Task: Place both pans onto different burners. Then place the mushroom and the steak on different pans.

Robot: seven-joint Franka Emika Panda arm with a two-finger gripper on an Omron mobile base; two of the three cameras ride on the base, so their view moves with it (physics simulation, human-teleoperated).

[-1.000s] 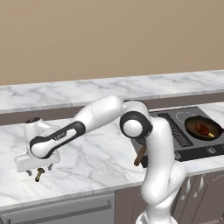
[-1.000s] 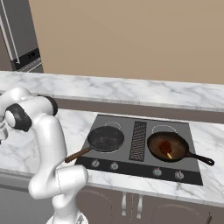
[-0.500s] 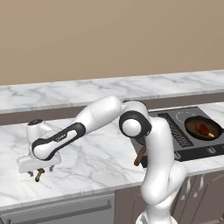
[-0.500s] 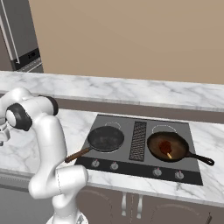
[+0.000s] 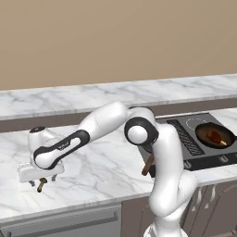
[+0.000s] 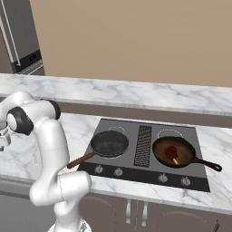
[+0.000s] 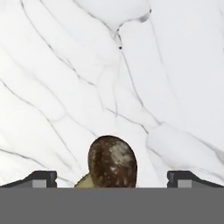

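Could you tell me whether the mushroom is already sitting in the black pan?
No, the mushroom lies on the marble counter between the open gripper.

Glossy white rounded arm [image 5: 157,176]; dark grey joint bands; small dark finger tips [image 7: 41,178].

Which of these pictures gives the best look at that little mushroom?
The hand view: the mushroom lies large on the marble counter, between the open fingers. The left base view shows it as a tiny brown speck under the hand. In the right base view I cannot make it out.
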